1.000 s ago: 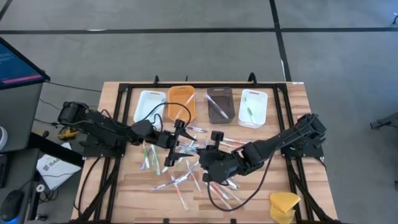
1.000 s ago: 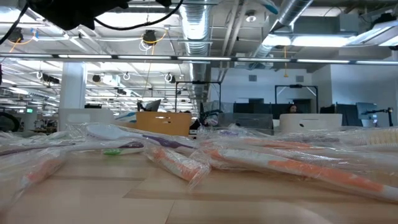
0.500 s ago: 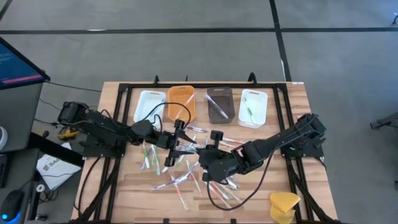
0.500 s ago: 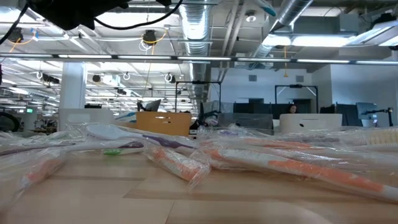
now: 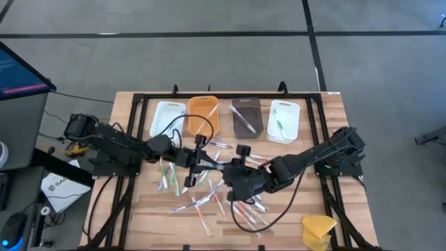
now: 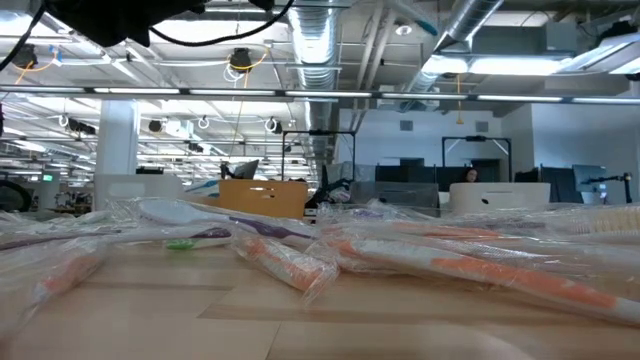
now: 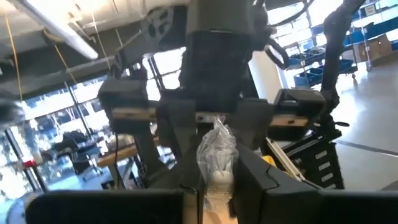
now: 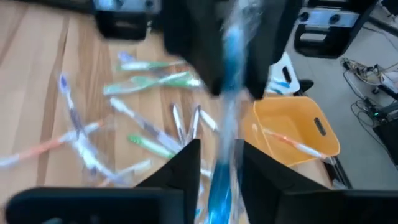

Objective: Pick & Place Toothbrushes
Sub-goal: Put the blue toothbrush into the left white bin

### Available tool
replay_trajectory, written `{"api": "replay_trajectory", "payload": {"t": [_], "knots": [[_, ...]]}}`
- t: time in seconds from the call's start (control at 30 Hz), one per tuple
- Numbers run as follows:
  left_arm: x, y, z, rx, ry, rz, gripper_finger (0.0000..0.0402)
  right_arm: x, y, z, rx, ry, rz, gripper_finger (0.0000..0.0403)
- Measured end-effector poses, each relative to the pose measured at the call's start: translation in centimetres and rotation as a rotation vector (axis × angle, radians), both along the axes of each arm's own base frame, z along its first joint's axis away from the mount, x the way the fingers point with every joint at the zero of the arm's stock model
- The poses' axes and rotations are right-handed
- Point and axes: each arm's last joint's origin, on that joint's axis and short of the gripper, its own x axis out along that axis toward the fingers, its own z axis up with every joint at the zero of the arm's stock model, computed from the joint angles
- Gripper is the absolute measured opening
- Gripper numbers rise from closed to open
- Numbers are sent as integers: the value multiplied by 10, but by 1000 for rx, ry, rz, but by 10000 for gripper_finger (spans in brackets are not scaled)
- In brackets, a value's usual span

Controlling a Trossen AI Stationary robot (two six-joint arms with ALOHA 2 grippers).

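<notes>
A wooden bench point(image 5: 139, 209) is seen from above, framed by black rails. Nearest the front edge, a yellow sponge-like lump point(image 5: 318, 231) sits at the right corner. Just beyond it, wrapped toothbrushes point(image 5: 202, 202) lie scattered loosely across the middle of the bench, with pink, green, blue and clear-white handles pointing every way; in the low view they show as crinkled clear wrappers lying flat on the wood.

Over this scatter the two dark arms meet near the centre. The right pincer point(image 5: 233, 183) hangs high above the pile, and its wrist view shows a blue toothbrush point(image 8: 225, 112) in a clear wrapper standing between its fingers point(image 8: 186, 165); the picture is blurred, so whether the fingers press it or stand slightly apart cannot be told. The left pincer point(image 5: 200, 159) reaches in from the left, just beside the right one, and its wrist view shows its fingers point(image 7: 180, 155) pinching the same clear-wrapped blue toothbrush point(image 7: 216, 158).

Farthest back, four small trays stand in a row: a white tray point(image 5: 167, 118), an orange tray point(image 5: 203, 116), a brown tray point(image 5: 245, 117) and another white tray point(image 5: 283, 121) holding a green toothbrush.
</notes>
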Motion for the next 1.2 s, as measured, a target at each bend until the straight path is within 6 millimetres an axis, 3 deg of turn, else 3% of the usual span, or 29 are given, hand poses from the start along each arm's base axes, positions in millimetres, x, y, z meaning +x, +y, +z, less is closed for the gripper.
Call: {"api": "replay_trajectory", "payload": {"t": [0.27, 0.47, 0.77, 0.97, 1.2], "knots": [[-14, 7, 12, -21, 90, 144, 40, -32, 10, 4, 42, 105, -80, 142], [-47, 16, 36, -46, 152, 264, 40, -58, 17, 1, 80, 178, -190, 130], [-95, 33, 61, -71, 287, 582, 40, -87, 19, -6, 89, 240, -389, 103], [-103, 45, 78, -87, 504, 774, 40, -94, 20, -13, 88, 242, -441, 95], [-102, 72, 106, -103, 710, 952, 40, -93, 18, -13, 91, 240, -449, 91]]}}
